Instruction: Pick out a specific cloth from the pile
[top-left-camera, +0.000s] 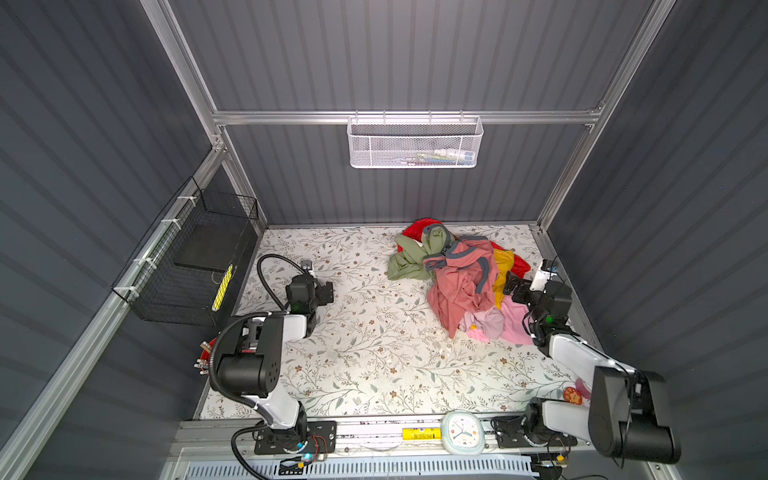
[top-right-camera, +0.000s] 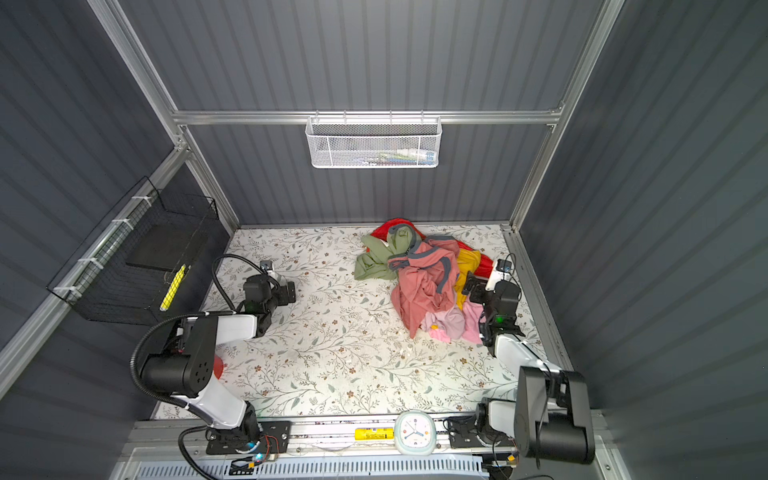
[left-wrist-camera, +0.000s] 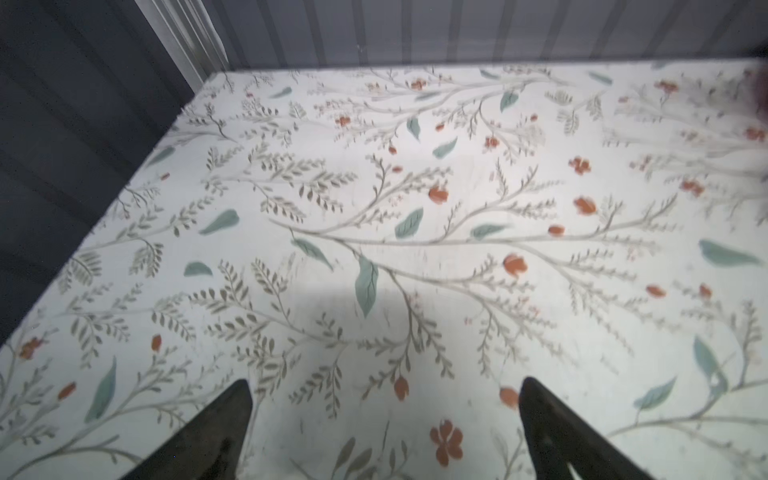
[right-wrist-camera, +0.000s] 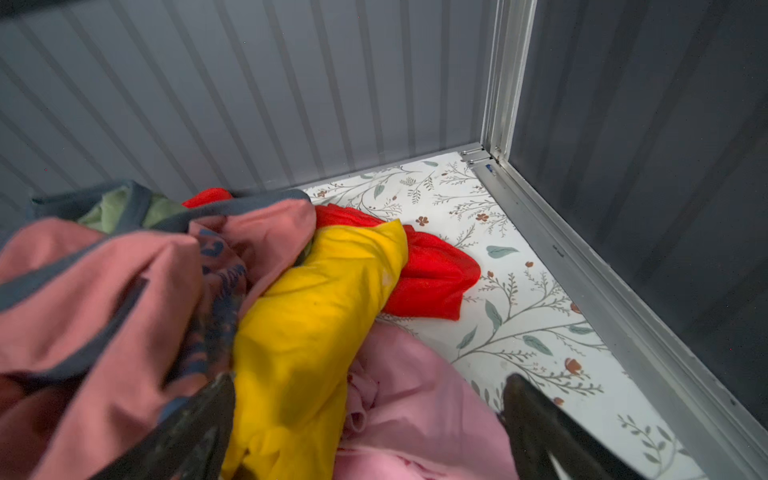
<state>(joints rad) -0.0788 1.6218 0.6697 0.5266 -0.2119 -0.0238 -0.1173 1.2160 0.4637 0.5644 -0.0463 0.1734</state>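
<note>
Lying at the far right of the white counter (top-left-camera: 374, 353) printed with leaves and small flowers, the pile (top-left-camera: 453, 282) of crumpled mixed garments reaches nearly to the grey back wall in both top views. A salmon-pink shirt with grey trim (top-left-camera: 461, 286) covers most of its top; an olive-green garment (top-left-camera: 409, 262) spills off its left side; a red garment (right-wrist-camera: 432, 276) shows at the back and along the right edge; a light pink garment (right-wrist-camera: 419, 411) spreads at the near right corner.

The bright yellow cloth (right-wrist-camera: 316, 320) is tucked into the right side of the pile and shows only as a rumpled fold; it presses against the salmon-pink shirt on one side, its far corner overlaps the red garment, and the light pink garment lies just beside it.

The black two-fingered right hand (right-wrist-camera: 370, 377) is at the right edge of the pile, spread wide and pinching nothing. In the right wrist view one finger (right-wrist-camera: 208, 415) sits at the line where salmon-pink meets yellow; its other finger (right-wrist-camera: 540, 415) is over the rim of the light pink garment, next to bare counter. The yellow fold and the pink fabric fill the gap between them; whether either finger touches fabric cannot be told.

The left hand (left-wrist-camera: 385, 381) is equally spread, above bare counter on the left, well apart from the pile, with nothing between its fingers.

A white mesh basket (top-left-camera: 415, 143) hangs on the back rail; a black wire basket (top-left-camera: 187, 266) hangs on the left wall; a pale square clock (top-left-camera: 462, 432) sits on the front rail between the arm bases.
</note>
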